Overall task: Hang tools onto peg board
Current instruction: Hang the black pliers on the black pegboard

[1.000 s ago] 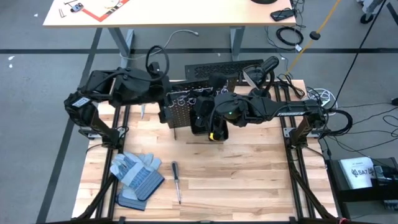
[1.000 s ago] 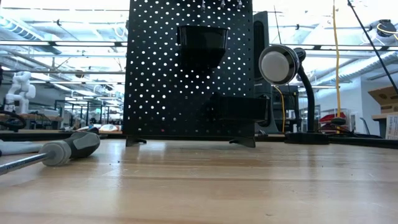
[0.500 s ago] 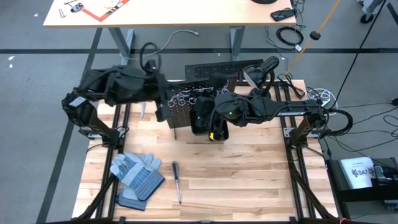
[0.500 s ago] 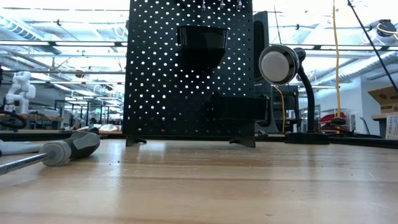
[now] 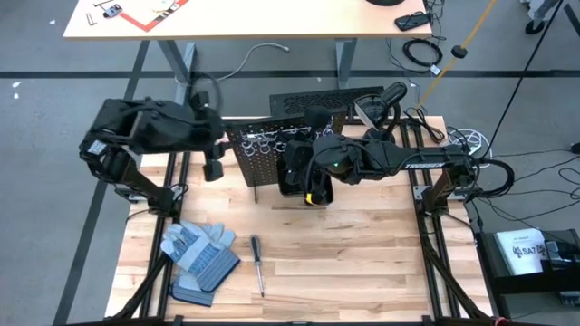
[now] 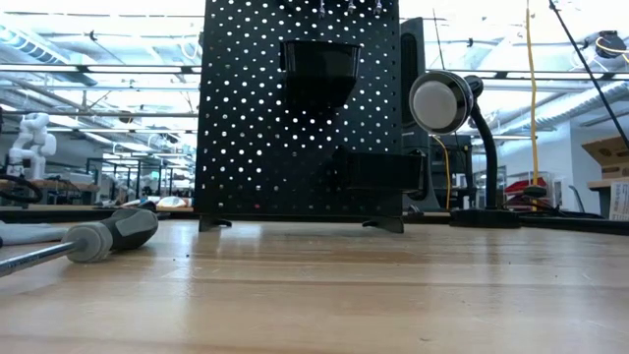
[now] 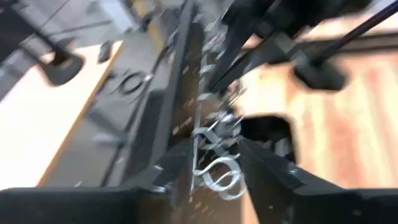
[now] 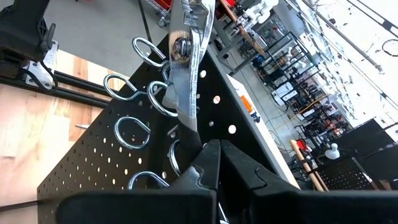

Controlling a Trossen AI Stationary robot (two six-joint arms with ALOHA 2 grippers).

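One loose tool waits on the wooden worktop [image 5: 362, 244]: a thin dark-handled screwdriver [image 5: 257, 263] near the front, just left of the middle, just beside the grey-and-blue work gloves [image 5: 198, 255], its long axis running roughly front to back with the handle toward the back. The upright black perforated metal peg board [image 5: 272, 149] stands near the back edge, silver ring holders [image 8: 134, 134] along its top. The left end effector [image 5: 214, 168] hangs off the board's left end, above the back left part of the worktop; its wrist view is blurred, so I cannot tell how its fingers stand or whether they hold anything. The screwdriver lies well apart from it, toward the front edge, and the left arm is the nearer of the two. The right end effector [image 8: 211, 152] sits at the board's top, fingers closed together just below a flat silver metal tool [image 8: 186, 56] that stands among the rings; whether it pinches that tool's lower end I cannot tell.
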